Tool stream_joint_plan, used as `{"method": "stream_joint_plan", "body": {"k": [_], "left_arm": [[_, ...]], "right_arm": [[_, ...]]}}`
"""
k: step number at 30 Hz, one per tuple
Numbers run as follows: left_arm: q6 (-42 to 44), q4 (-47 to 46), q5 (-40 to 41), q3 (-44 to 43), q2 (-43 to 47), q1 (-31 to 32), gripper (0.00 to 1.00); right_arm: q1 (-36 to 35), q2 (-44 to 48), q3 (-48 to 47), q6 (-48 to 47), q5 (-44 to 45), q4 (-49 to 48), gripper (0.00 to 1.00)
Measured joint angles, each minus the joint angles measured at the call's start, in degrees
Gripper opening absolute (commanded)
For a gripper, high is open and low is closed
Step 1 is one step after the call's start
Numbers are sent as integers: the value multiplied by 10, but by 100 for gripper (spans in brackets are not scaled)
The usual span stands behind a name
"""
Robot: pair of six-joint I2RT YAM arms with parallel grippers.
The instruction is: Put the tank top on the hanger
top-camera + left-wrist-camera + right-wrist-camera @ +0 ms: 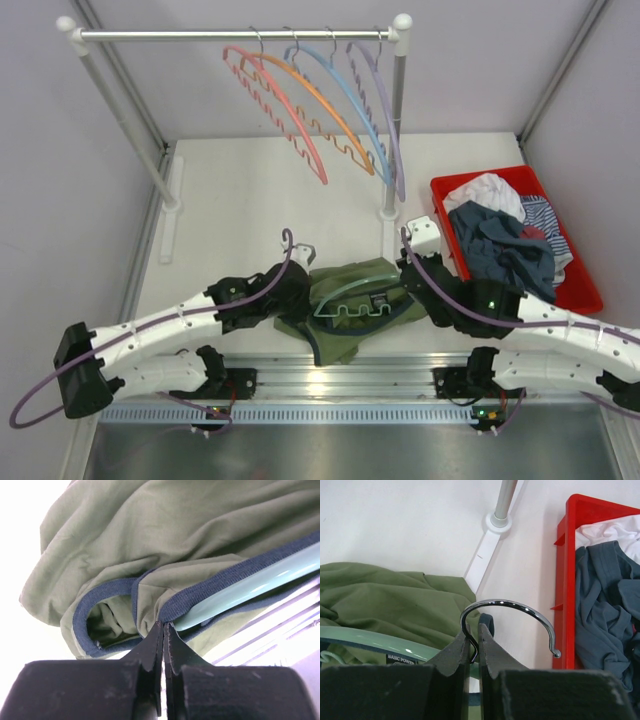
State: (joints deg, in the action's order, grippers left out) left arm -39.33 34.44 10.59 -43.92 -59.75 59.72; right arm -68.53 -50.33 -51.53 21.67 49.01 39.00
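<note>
The olive-green tank top (350,300) with navy trim lies bunched on the table between both arms. The pale green hanger (352,305) lies across it, partly inside the fabric. My left gripper (164,626) is shut on the tank top's navy trimmed edge (150,625), right beside the hanger's arm (250,587). My right gripper (473,630) is shut on the stem of the hanger's metal hook (510,607), which curves up over the fingers. The tank top (385,600) shows left of them, with the hanger's green body (365,642) below it.
A clothes rail (235,35) at the back holds pink, orange, blue and lilac hangers (320,100). Its post base (497,522) stands just beyond the hook. A red bin (570,290) with dark blue and white clothes sits at the right, close to my right arm.
</note>
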Motion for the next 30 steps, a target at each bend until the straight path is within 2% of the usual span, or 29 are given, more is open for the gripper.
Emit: {"method": "stream_joint_plan", "body": {"k": [8,17,30], "left_arm": [[1,25,-10,-20,9,0,0],[20,49,-20,-154,-17,0,0],[40,99,-20,-282,-75,0,0]], "right_arm": [[-2,-12,0,4,11,0,0],[-21,-38,-43,0,23,-5,0],[-56,-56,-65,-18,21,-61,0]]}}
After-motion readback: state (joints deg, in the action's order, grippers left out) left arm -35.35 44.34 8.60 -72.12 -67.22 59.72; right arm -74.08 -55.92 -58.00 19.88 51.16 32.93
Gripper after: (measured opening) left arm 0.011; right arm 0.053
